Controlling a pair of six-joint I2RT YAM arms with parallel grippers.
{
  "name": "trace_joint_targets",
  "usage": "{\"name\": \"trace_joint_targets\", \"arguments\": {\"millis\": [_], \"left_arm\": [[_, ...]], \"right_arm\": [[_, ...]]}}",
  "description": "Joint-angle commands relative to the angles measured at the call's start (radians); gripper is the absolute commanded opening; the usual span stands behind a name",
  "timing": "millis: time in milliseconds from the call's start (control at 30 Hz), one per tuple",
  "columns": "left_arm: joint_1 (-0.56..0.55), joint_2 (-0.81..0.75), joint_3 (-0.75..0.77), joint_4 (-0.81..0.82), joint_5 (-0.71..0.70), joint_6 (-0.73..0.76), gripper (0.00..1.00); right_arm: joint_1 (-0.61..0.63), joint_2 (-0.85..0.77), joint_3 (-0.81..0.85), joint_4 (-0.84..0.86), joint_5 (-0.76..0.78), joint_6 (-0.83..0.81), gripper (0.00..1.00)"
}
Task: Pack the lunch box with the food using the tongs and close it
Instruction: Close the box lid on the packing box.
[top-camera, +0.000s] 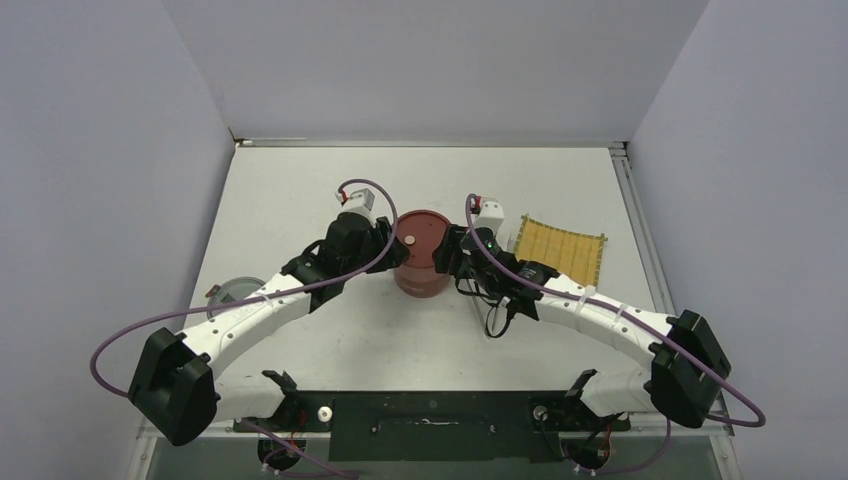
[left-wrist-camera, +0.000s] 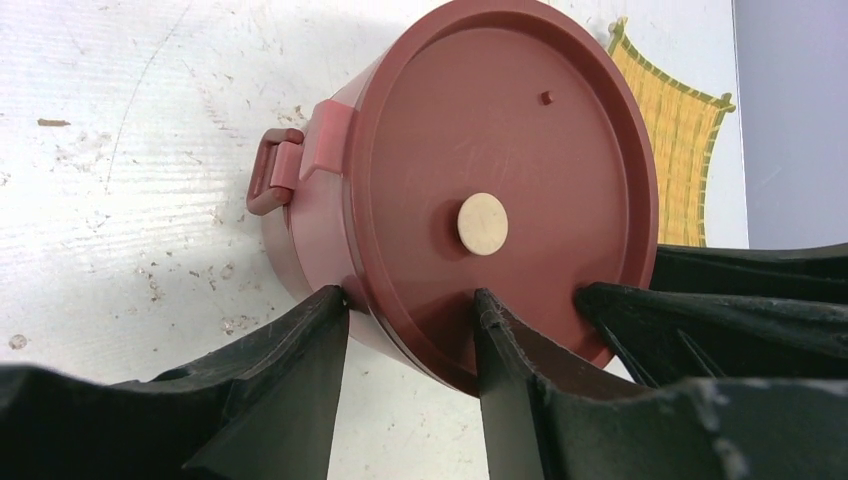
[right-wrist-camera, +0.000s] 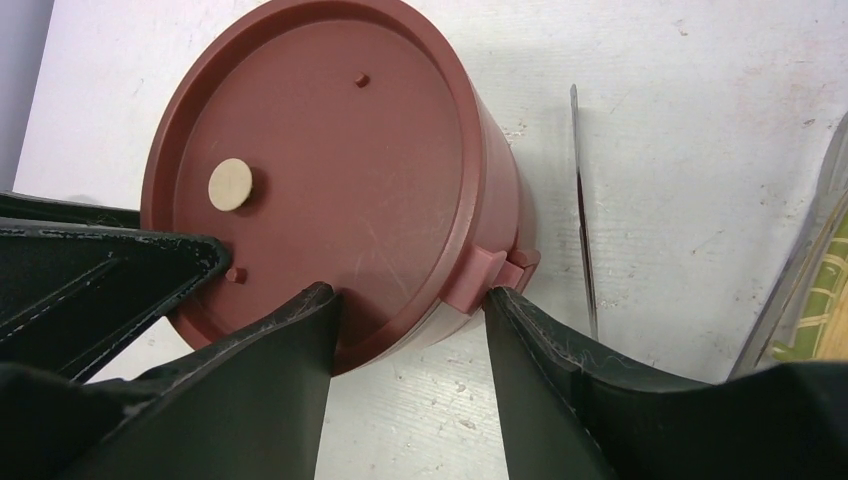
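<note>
Lunch box (top-camera: 420, 255) stands mid-table (top-camera: 290, 200), lid (left-wrist-camera: 520, 130) seated. No food shows outside, so I judge packing done and latching left. My left gripper (left-wrist-camera: 412, 300) and right gripper (right-wrist-camera: 408, 292) have jaws apart, astride the rim. Box is round, smooth dark-red plastic. Tongs (right-wrist-camera: 581, 210) are thin bright steel, lying beside the box.

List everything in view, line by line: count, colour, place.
lunch box: one, dark red, closed, mid-table
disc: one, cream, on top of the lunch box
mat: one, yellow, right of the lunch box
tongs: one, silver, flat on the table beside the lunch box, seen in the right wrist view only
clear container: one, see-through, left side of the table, partly hidden
table: one, white
left pincer: one, black, astride the lunch box's left rim
right pincer: one, black, astride its right rim at the latch
</note>
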Motion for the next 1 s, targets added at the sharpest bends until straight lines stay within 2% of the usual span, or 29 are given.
{"name": "trace_joint_targets", "arguments": {"millis": [0, 133, 367, 767, 967], "left_arm": [[-0.006, 0.1, -0.052, -0.184, -0.018, 0.053, 0.4], [-0.006, 0.118, -0.051, -0.172, -0.012, 0.054, 0.39], [-0.004, 0.155, -0.062, -0.154, -0.006, 0.05, 0.3], [-0.004, 0.216, -0.114, -0.128, -0.005, 0.031, 0.17], [-0.004, 0.228, -0.111, -0.116, 0.007, 0.029, 0.17]], "right_arm": [[0.003, 0.096, -0.066, -0.243, 0.035, -0.031, 0.52], [0.003, 0.113, -0.059, -0.248, 0.04, -0.019, 0.49], [0.002, 0.145, -0.056, -0.247, 0.045, -0.008, 0.43], [0.002, 0.162, -0.044, -0.252, 0.042, -0.004, 0.43], [0.002, 0.153, -0.022, -0.268, 0.038, -0.002, 0.42]]}}
